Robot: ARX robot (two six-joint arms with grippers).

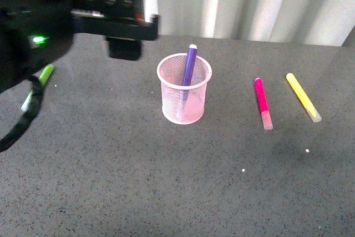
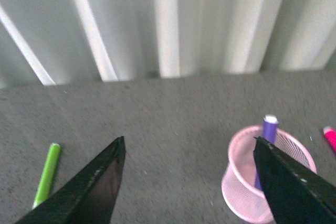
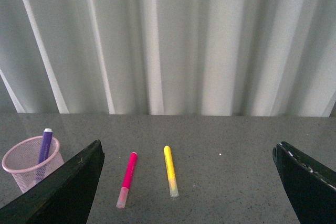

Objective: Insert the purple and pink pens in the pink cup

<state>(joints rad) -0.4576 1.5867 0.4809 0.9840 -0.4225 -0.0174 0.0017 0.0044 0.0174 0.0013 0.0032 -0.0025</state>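
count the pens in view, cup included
4. The purple pen stands in the pink cup. The pink pen lies right of the cup, the yellow pen further right. The green pen lies far left, partly behind the left arm.

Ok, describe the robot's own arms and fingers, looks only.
The left arm is bulky and black, blurred in the front view, with a small green light and a black cable looping below it. The left fingers and right fingers are black wedges tapering to points. The right arm is out of the front view.
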